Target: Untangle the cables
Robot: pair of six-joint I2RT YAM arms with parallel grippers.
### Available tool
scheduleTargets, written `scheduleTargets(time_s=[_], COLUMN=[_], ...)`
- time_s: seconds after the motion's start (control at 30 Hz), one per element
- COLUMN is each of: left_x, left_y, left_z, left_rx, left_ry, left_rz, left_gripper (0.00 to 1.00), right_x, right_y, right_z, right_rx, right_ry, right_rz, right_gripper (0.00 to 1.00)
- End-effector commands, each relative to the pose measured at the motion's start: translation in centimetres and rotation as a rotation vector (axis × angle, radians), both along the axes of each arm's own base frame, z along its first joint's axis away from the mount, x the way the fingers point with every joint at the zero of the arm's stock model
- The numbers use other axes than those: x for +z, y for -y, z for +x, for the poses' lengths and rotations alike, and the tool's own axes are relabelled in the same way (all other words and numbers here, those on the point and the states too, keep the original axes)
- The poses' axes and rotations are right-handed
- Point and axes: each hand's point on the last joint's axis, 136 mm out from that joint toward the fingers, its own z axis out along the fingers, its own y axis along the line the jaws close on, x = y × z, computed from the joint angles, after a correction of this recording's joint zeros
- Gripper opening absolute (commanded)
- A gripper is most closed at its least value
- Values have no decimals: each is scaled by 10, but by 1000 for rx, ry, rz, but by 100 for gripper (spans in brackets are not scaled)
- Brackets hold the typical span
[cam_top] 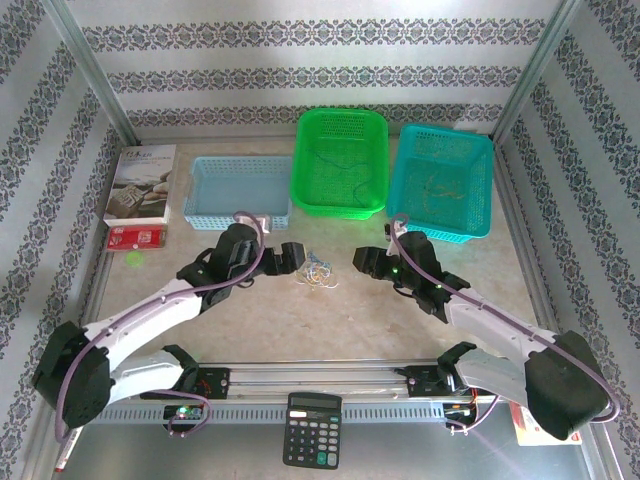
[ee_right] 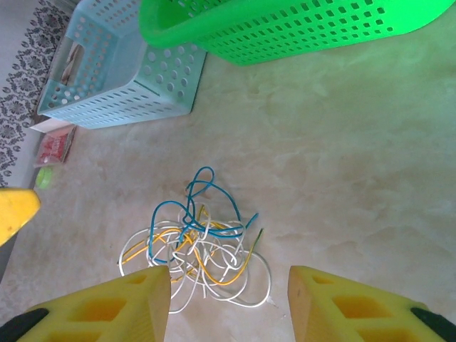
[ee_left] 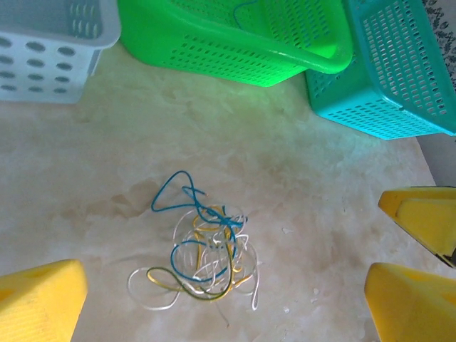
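The cables (cam_top: 318,272) are a small tangle of thin white, yellow and blue wires lying on the table between the two arms. In the left wrist view the cables (ee_left: 203,253) lie on the tabletop between and just ahead of my wide-spread yellow fingers (ee_left: 39,303). My left gripper (ee_left: 226,281) is open and holds nothing. It sits just left of the tangle in the top view, left gripper (cam_top: 295,256). My right gripper (cam_top: 362,262) is just right of it. In the right wrist view the right gripper (ee_right: 228,278) is open above the cables (ee_right: 199,242), touching none of them.
Three baskets stand behind the tangle: a light blue basket (cam_top: 238,190), a green basket (cam_top: 340,165) with a thin blue wire inside, and a teal basket (cam_top: 445,185) with thin wires inside. A box (cam_top: 142,185) and red packet (cam_top: 138,236) lie far left. A calculator (cam_top: 312,430) sits at the near edge.
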Motion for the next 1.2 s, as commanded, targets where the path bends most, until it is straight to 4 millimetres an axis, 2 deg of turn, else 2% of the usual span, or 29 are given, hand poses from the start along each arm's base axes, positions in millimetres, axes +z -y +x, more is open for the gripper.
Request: scheduleTargets(time_s=[0.0,0.13,0.3,0.5,0.63,0.8,0.93,1.17], left_x=[-1,-12,-40,-76,-98,-121,-125,-103], left_y=[4,14,20,-3,-22,-34,-33,-29], left_z=[6,14,17,7,-4,-15,-18,-12], left_rx=[-43,-81,-105,-40,13,43,43,43], left_ry=[-18,-48,-106,-178,-224,-276,-282,-234], left_rz=[65,132,236,332,385,411,391,363], left_gripper=[100,100,100,100,100,100,100,100], right_x=[-3,-14,-27,-35,-37,-35,-33,-38], right_y=[-7,-28,-52,-70,-75,-78,-81,-86], right_z=[0,-5,-9,-9,-7,-2,1,7], right_rx=[39,106,156,189,194,191,196,203], right_ry=[-16,-45,-64,-79,-84,-80,-79,-93], right_rz=[2,-23,-58,-65,-68,-67,-61,-69], right_gripper=[47,47,45,44,44,44,44,44])
